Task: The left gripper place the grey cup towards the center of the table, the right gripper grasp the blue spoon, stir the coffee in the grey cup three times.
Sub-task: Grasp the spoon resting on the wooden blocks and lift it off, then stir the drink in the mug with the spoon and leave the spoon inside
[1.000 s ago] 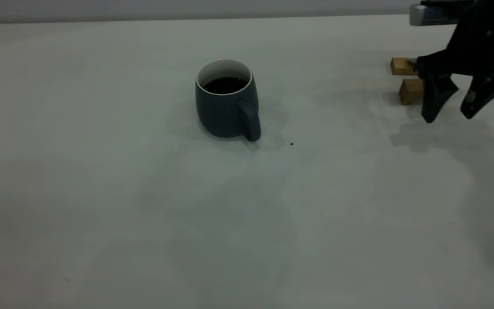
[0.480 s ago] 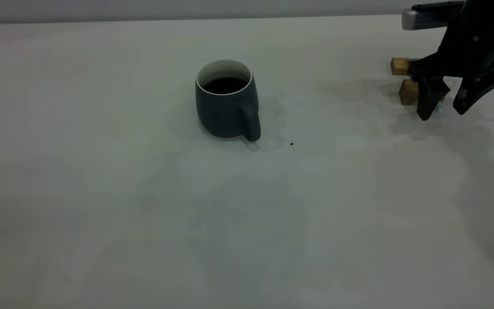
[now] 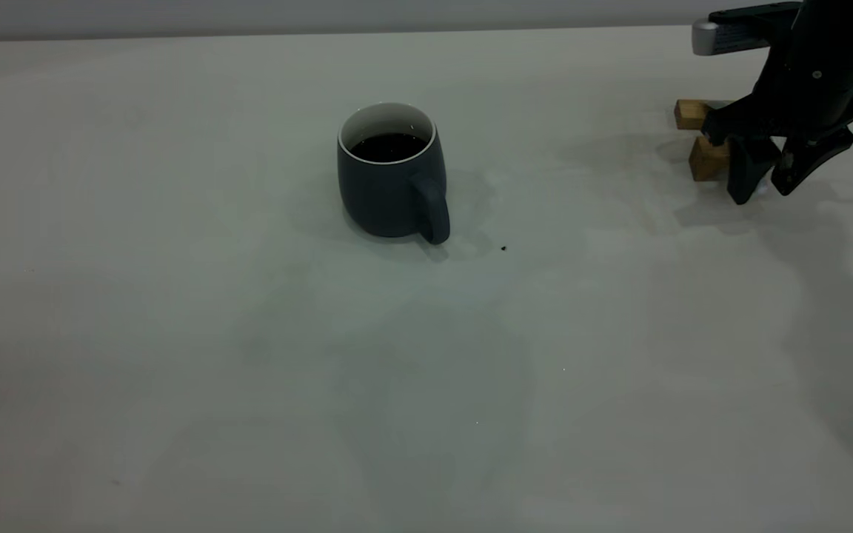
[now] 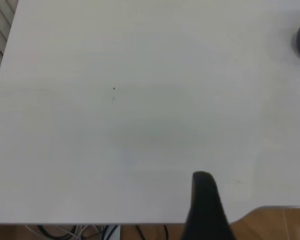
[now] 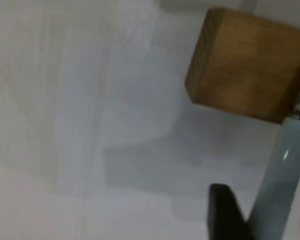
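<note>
A dark grey round cup (image 3: 392, 176) with a white inside and a thick loop handle stands upright near the middle of the big pale grey-white table (image 3: 175, 333). Dark brown coffee (image 3: 387, 146) sits flat inside it, a bit below the rim. The handle points toward the front and a little to the right. A tiny black speck (image 3: 503, 248) lies on the table just right of the cup.

There is lots of bare table all around the cup, in front, to the left and to the right. The back edge of the table runs along the top of the outside view.

The black right gripper (image 3: 760, 189) with two dark pointed fingers is low over the table far to the right, well apart from the cup. Its fingers are only a little way apart, with their tips close to the table. In the right wrist view, the slim pale blue spoon (image 5: 276, 187) lies between them, and one dark finger (image 5: 225, 212) is right beside the handle. I cannot tell if the fingers are pressing on it. Two small tan wooden blocks (image 3: 706, 158) sit just beside the gripper, and the spoon runs up to the nearer block (image 5: 245, 65).

The left wrist view shows one dark finger (image 4: 205, 207) of the black left gripper over the table's near edge, with bare table ahead. It is open.
</note>
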